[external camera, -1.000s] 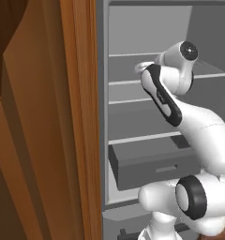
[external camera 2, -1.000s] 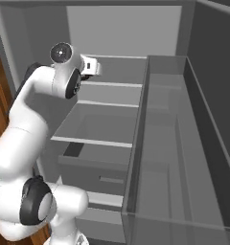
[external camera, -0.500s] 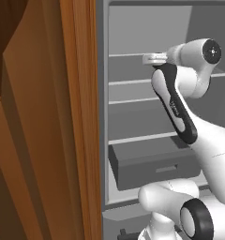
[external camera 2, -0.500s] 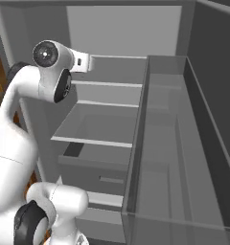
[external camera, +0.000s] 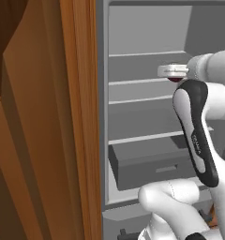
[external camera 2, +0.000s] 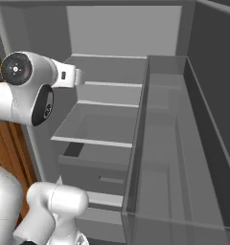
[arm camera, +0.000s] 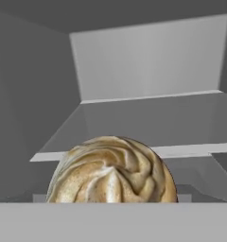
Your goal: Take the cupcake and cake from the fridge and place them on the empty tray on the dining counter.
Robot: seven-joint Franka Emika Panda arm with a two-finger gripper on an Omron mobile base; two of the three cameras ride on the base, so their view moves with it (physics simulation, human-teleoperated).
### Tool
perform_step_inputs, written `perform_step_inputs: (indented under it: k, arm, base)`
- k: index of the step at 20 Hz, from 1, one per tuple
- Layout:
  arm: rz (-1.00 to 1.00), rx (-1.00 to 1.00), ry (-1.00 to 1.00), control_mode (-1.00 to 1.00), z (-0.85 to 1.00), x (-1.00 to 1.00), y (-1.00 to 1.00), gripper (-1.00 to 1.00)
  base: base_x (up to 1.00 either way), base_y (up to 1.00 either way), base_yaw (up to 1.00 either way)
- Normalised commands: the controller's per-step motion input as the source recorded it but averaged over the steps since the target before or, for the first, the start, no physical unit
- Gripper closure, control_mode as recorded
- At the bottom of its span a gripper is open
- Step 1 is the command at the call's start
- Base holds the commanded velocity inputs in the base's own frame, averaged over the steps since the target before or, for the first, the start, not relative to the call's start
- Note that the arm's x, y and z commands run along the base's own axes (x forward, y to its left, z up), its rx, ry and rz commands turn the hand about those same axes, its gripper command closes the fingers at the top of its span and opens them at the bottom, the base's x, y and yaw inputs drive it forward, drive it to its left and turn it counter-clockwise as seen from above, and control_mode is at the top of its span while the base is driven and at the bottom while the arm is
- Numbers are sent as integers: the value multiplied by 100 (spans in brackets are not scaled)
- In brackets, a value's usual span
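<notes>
Arm has swung right since the earlier frames, the hand drawing back out of the open fridge [external camera: 147, 112], wooden cabinet [external camera: 44, 117] to its left. At the hand's tip a dark red bit of the cupcake [external camera: 174, 79] shows, held in the air; from the hand camera its cream swirl [arm camera: 111, 172] sits close ahead, low and centred, already grasped and being carried out. End effector [external camera: 173, 71]: jaws closed on the cupcake, holding it.
</notes>
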Motion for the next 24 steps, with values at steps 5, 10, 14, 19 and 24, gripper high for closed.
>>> perform_step_inputs:
  k: [5,10,14,19,24]
  arm:
    - [-1,0,4,-100,-2,-100,0,100]
    - [-2,0,7,-100,0,-96,0,100]
    - [0,1,5,100,0,-63,0,100]
    - [0,0,0,100,0,0,0,100]
    - [0,0,0,100,0,0,0,100]
  base:
    - [0,0,0]
    - [0,0,0]
    - [-25,-1,0]
    - [-100,-1,-1]
    - [-100,-14,-3]
